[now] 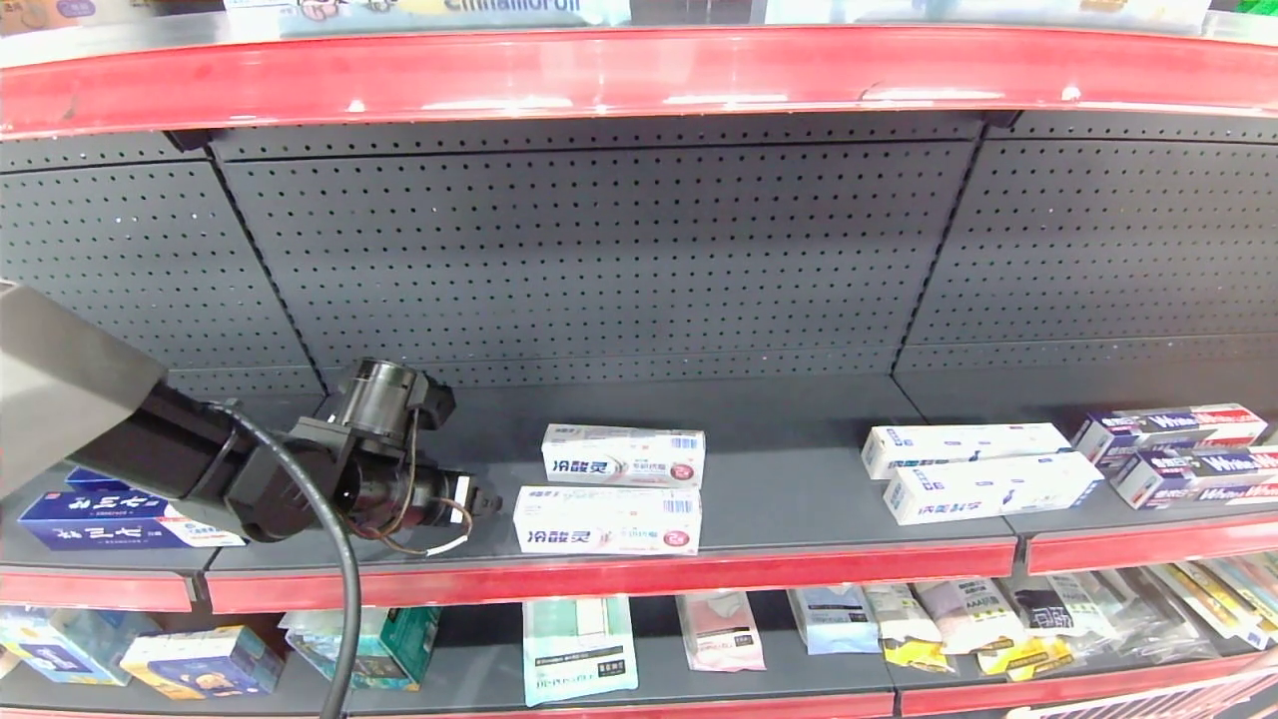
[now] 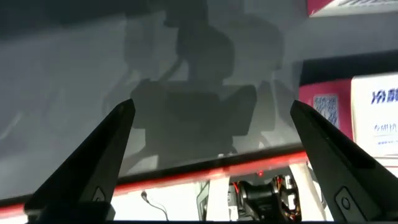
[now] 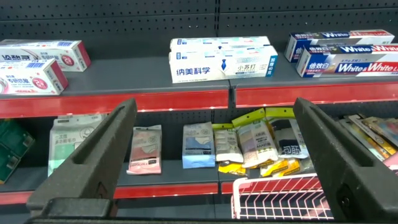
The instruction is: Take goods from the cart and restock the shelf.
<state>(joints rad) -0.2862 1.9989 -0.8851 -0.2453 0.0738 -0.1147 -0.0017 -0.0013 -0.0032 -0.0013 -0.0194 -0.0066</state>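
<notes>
Left tool [image 2: 211, 115] spread wide, empty, just beside front toothpaste box [image 1: 607, 520] on shelf [image 1: 799, 479]; right tool [image 3: 214, 106] likewise wide, empty, near cart [image 3: 280, 196]; risk: a careless left-arm sweep likely clips the box, skewing it or nudging it off the shelf edge.

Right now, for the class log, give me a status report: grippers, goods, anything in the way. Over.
Left gripper open, empty, over the shelf beside the front pink toothpaste box. Right gripper open, empty, off the shelf near the wire cart. No obstruction seen.
</notes>
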